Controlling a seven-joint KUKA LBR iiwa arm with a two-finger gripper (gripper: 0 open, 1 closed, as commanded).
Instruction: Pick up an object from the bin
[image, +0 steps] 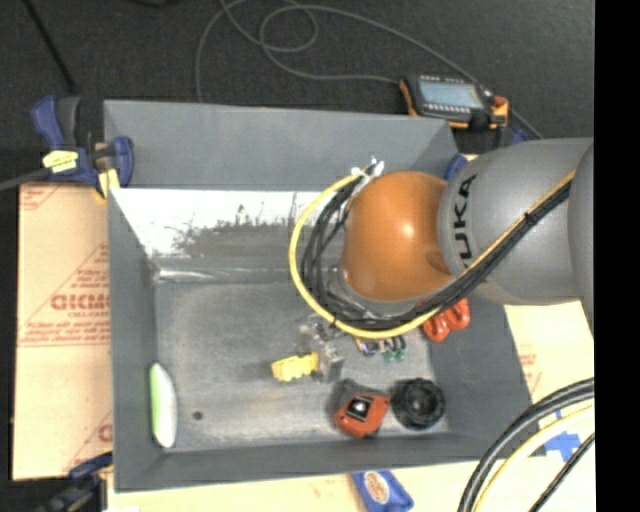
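Note:
My gripper (322, 340) hangs low in the middle of the bin, below the orange dome on the wrist. A small yellow piece (294, 368) lies on the bin floor just below and left of it, very close or touching; I cannot tell which. A red and black tape measure (358, 413) lies to the lower right of the gripper. A small green and blue thing (386, 349) sits right beside it, partly hidden under the dome.
A black round thing (417, 402) lies next to the tape measure at the front right. An orange-red object (448, 320) pokes out from under the arm at the right. A green and white oblong (162, 404) rests against the left wall.

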